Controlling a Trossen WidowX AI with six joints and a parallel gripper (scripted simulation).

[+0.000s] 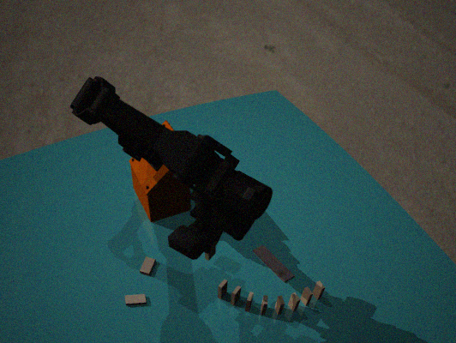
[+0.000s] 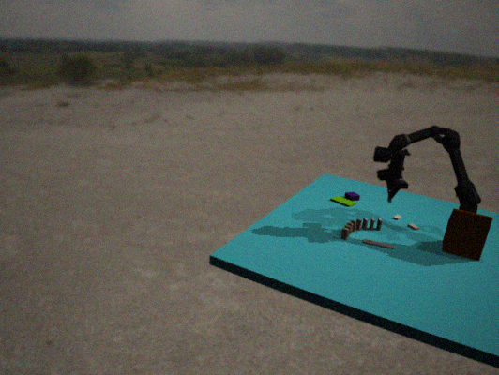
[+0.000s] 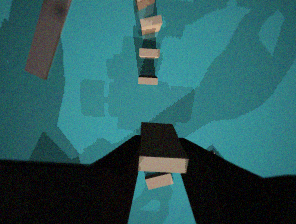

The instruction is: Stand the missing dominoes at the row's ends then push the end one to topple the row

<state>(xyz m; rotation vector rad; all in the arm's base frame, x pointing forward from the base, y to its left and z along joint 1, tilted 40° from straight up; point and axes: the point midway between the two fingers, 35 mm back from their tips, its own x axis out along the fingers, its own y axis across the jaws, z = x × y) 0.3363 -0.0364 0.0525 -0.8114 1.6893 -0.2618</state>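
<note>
So far nothing's been added: row of standing dominoes (image 1: 270, 297) reads eight, curved, all upright, untouched. Gripper (image 1: 209, 253) is clenched on one domino (image 3: 161, 149), carried high above the table (image 2: 328, 281), approx in line w/ the row's near end per wrist view. Two more spare dominoes (image 1: 141, 280) lie flat, well apart from the row. Left to do: stand the held one, release, fetch the others, then nudge the end piece. Dim, grainy views, so count may be off. No brands, labels or writing readable anywhere.
</note>
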